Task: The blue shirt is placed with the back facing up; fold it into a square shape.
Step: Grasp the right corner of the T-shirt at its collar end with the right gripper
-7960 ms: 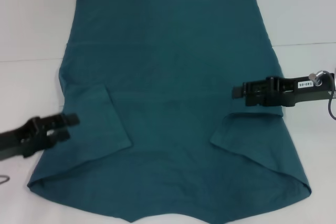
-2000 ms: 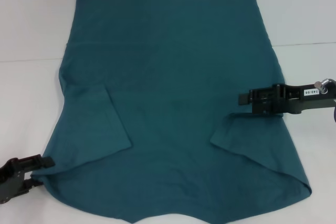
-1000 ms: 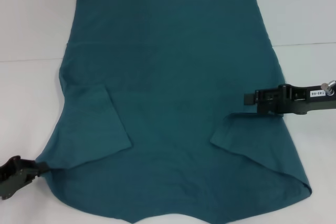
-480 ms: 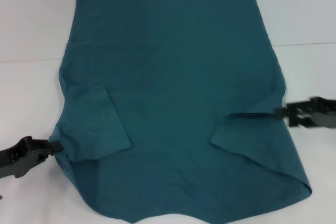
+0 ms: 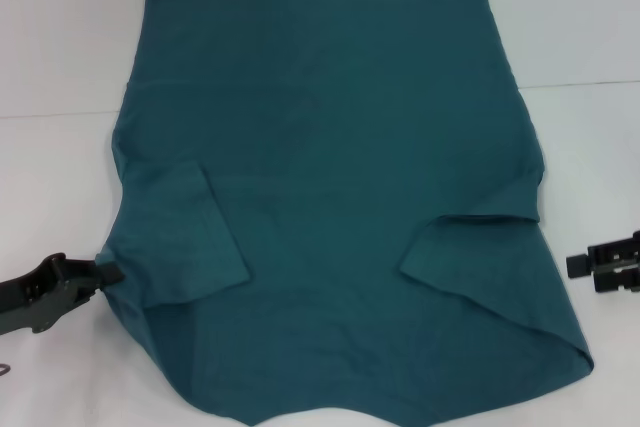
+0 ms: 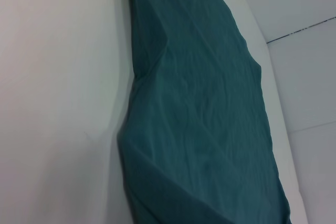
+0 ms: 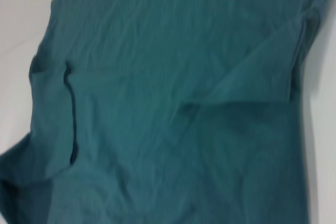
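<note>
Teal cotton edge meets left gripper (image 5: 108, 272) jaw tips: jaws at near-left side hem of blue shirt (image 5: 330, 197), seemingly clamped on it, though contact partly hidden. Cloth spreads from jaws toward robot's right and away; long axis runs near-to-far on white counter (image 5: 60, 57). Both sleeves folded inward. Right gripper (image 5: 578, 265) off cloth, just beside right side edge; jaw state: part open. Left arm nearer; lengthwise fold likely next.

blue shirt (image 5: 330, 197) cropped below, right pincer (image 5: 575, 265) cropped
</note>
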Motion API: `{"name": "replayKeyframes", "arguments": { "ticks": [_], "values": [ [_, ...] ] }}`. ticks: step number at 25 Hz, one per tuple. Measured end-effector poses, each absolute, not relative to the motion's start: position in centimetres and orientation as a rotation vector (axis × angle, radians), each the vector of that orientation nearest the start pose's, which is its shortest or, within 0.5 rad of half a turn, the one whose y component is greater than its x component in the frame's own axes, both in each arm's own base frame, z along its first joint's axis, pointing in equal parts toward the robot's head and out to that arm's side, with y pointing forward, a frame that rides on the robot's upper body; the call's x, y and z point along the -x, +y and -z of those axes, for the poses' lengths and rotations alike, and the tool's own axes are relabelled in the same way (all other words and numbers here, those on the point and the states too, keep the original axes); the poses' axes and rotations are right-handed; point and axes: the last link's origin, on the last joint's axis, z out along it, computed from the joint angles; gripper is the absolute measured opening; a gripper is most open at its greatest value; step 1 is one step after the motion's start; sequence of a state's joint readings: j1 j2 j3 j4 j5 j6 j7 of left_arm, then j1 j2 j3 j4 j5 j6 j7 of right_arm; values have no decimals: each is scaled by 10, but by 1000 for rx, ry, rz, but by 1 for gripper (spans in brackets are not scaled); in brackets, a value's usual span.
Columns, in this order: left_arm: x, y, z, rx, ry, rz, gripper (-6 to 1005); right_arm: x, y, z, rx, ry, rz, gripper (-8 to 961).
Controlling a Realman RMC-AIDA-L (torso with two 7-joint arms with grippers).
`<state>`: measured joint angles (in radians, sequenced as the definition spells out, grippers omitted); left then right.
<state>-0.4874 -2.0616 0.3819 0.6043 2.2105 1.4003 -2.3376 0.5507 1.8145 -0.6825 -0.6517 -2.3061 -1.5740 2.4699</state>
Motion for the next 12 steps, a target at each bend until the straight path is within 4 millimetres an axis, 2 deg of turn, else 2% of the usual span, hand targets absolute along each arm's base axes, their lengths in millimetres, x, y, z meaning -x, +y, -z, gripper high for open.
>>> {"name": "replayKeyframes", "arguments": {
  "ticks": [6,12],
  "values": [
    [334,324,-21,-2195,2421,-988,16,-334,331,-90,2137,1992,-238,666],
    [335,324,-21,-2196,2429,-987,16,-342,321,-77,2136,2024,-127,666]
  ]
}}
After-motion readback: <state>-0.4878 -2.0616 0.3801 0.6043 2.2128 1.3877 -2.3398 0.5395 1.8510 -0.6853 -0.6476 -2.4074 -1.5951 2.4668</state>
